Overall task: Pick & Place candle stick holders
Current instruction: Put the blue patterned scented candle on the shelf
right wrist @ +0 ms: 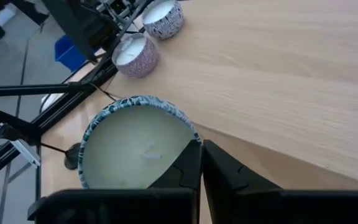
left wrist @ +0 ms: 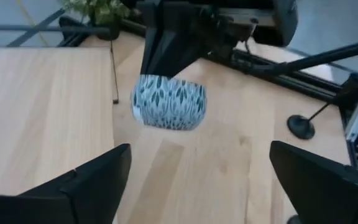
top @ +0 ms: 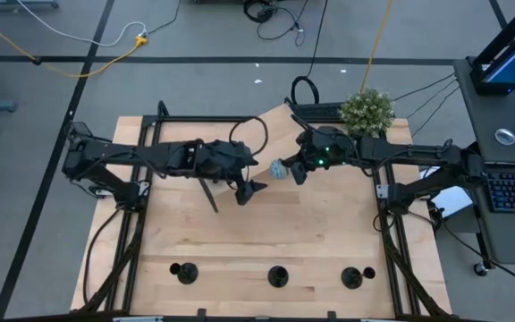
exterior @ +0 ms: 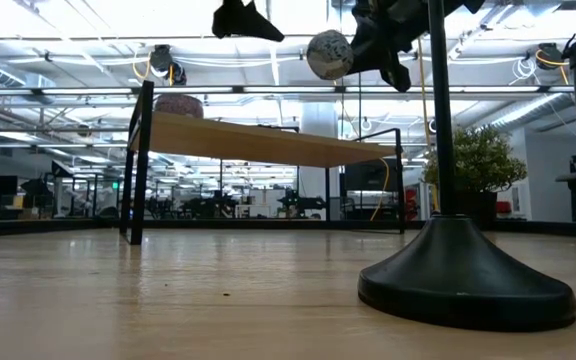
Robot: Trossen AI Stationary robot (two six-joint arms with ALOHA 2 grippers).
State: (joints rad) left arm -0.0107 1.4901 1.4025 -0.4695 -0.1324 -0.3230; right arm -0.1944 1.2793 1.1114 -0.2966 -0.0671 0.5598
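My left gripper [top: 250,189] hangs over the middle of the wooden table [top: 240,241] with its two dark fingers [left wrist: 86,186] spread as wide as they go and nothing between them. Just in front of it my right gripper [top: 295,170] holds a small round candle tin [top: 278,168], its fingers pinched together on the rim. The tin has a white wall printed with dark blue-green leaves, and pale wax fills it to near the top; in the low view it hangs well above the tabletop.

The three candle stick holders [top: 277,275] stand in a row along the near edge of the table, well apart from one another and from both of my grippers: one toward the left [top: 185,272], one in the middle, one toward the right [top: 352,277]. Each is matte black, with a round base that swells gently toward the centre and a thin straight stem rising upright from it. From above each shows as a dark disc with the small round top of its stem, which stands out beside the base on the outer two. The low view shows one base [exterior: 466,275] close up, sitting flat on the wood.
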